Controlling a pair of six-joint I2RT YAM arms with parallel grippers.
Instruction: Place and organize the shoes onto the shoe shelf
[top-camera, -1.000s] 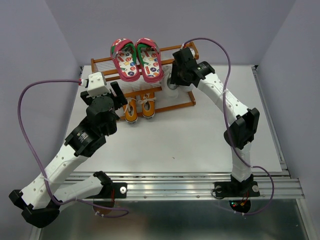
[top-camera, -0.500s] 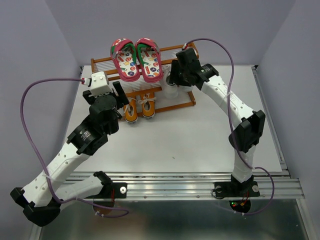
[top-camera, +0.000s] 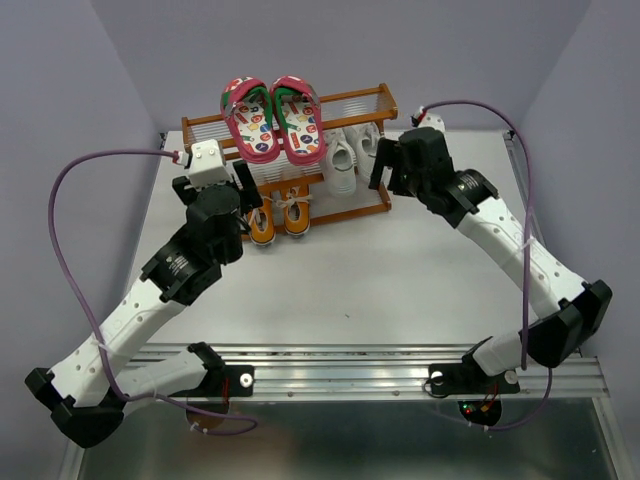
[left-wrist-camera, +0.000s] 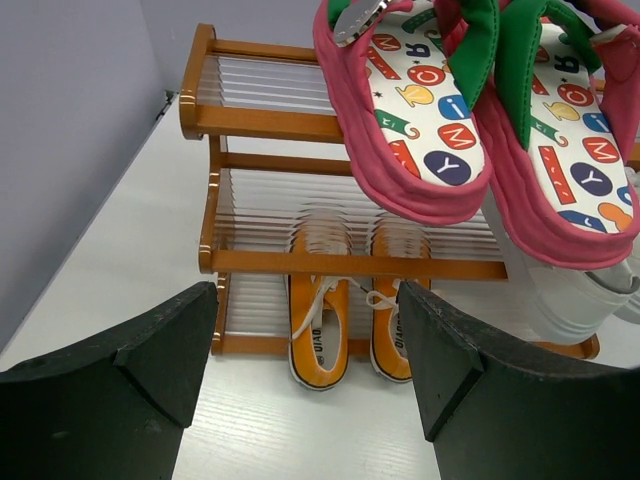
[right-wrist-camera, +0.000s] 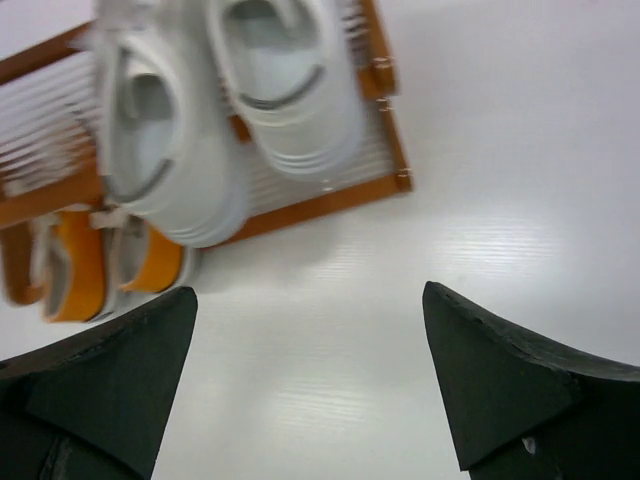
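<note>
White table (top-camera: 400, 270) (matte); lilac walls (top-camera: 60, 100) around

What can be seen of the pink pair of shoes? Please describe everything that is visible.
The pink pair is two open sandals with soft-looking pink rims, green-lined straps and white insoles printed with colourful letters and shapes. They lie flat, soles down and close side by side, on the top tier of the shoe shelf, left of its middle. Their near ends overhang the front rail. They rest on the pale rods.

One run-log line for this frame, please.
pink pair: top tier of shelf | orange pair: lower tier left | white pair: middle tier right | left gripper: open, empty | right gripper: open, empty
</note>
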